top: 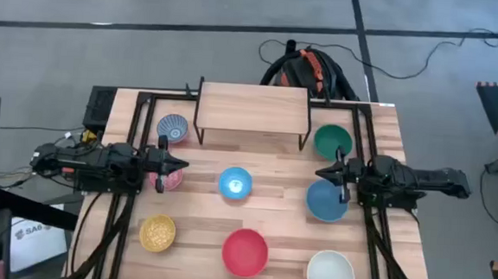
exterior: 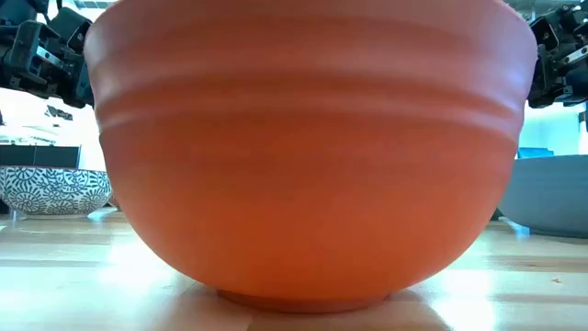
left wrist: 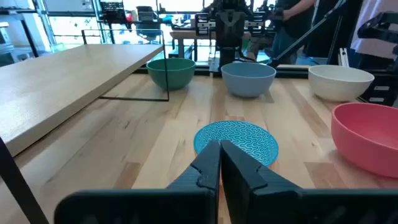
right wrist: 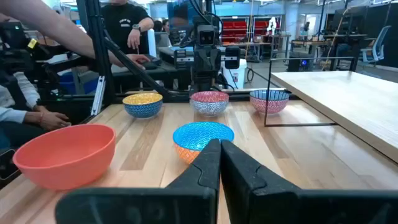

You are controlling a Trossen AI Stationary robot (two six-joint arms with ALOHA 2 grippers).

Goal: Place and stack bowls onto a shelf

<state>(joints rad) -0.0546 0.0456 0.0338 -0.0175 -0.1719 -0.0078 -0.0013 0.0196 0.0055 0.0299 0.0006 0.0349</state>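
At the near edge of the slatted wood table (top: 270, 223) sit three round bowls: a yellow bowl (top: 157, 233) with a speckled inside, a smooth matte red bowl (top: 245, 251) that fills the low view with faint ridges around its wall, and a plain white bowl (top: 331, 273). In the middle row, a bright blue bowl (top: 235, 183) with a fine squiggle pattern stands between the arms. The left gripper (top: 181, 164), its fingers pressed together and holding nothing, hovers over a pink patterned bowl (top: 170, 180). The right gripper (top: 322, 172), fingers also nearly together and empty, hangs over a dull blue bowl (top: 326, 201). Farther back are a blue-and-white patterned bowl (top: 172, 129) and a green bowl (top: 333, 142), flanking the shelf (top: 253, 108), a flat light-wood board on thin black legs, bare, its long side running across the table.
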